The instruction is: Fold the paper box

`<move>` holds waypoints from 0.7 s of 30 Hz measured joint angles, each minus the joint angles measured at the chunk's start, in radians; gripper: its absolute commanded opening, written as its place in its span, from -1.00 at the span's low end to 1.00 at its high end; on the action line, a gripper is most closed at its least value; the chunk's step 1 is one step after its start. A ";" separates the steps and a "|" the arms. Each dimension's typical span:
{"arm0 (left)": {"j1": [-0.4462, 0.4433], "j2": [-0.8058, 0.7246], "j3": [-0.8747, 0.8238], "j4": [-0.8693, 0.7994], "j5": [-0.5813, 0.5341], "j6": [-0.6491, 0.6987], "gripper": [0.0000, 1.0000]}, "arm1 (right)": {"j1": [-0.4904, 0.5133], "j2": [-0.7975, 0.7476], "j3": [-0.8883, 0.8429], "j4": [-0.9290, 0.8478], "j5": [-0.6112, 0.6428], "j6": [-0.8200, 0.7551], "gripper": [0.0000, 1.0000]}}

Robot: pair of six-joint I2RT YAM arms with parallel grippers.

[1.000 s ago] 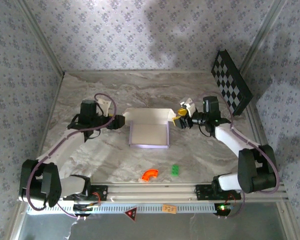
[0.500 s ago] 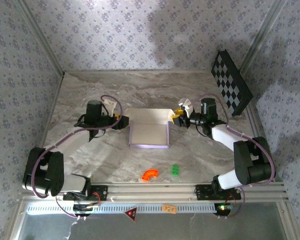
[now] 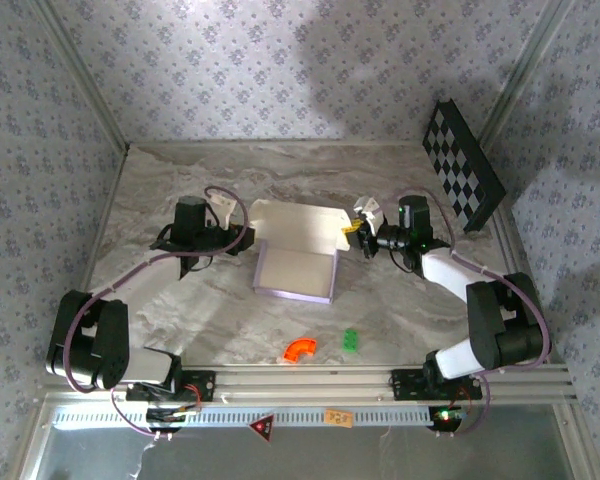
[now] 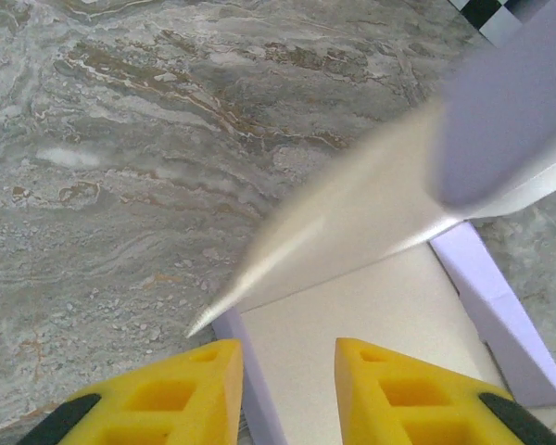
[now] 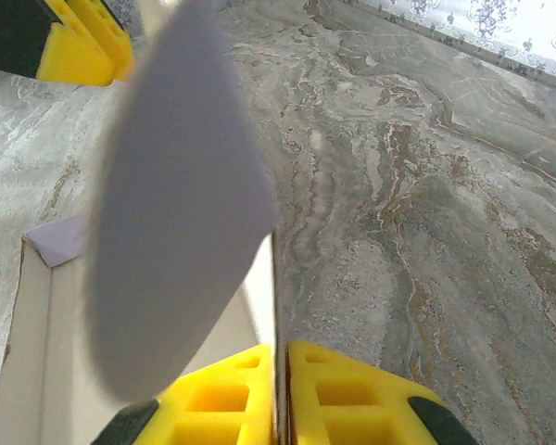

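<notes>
- The paper box [image 3: 298,272] lies on the marbled surface [image 3: 180,180] between the 2 sets of jaws. It is already a shallow tray, base down with low walls standing along its sides, so the main folding looks done.
- Its lid flap [image 3: 298,222] rises from the far wall, spanning from one set of jaws to the other. It is tilted up and not yet laid over the tray. I judge that closing it and tucking its front edge are what remains.
- The right gripper [image 3: 352,232] has its jaws closed on the box. In the right wrist view a thin card edge runs straight down between the yellow pads [image 5: 227,399], which press it from both sides.
- The left gripper [image 3: 246,240] has its jaws partly open. In the left wrist view its pads [image 4: 190,394] stand apart, with the tray's corner and base showing in the gap, and they clamp nothing that I can see.
- The lid is a blurred smear in both wrist views. It crosses just beyond the left jaws and hangs over the tray beside the right jaws, hiding the hinge crease and much of the inside.
- I cannot tell whether the right jaws grip the side wall or the lid's corner.
- Any side tabs are too small in the top view to judge as tucked or loose.
</notes>
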 measured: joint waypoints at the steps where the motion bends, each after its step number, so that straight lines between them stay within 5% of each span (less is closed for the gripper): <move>1: 0.000 0.000 0.001 0.000 0.004 0.000 -0.48 | 0.003 0.000 0.000 0.000 0.004 0.000 -0.85; 8: -0.003 0.013 0.018 0.000 0.025 0.000 -0.52 | 0.021 0.000 0.019 -0.023 0.034 0.000 -0.90; 15: -0.005 0.014 0.033 -0.012 -0.065 0.001 0.34 | 0.023 0.000 0.031 -0.047 0.038 -0.007 -0.91; 21: 0.002 0.029 0.055 -0.035 -0.116 0.016 0.50 | 0.023 0.000 0.033 -0.054 0.037 -0.015 -0.91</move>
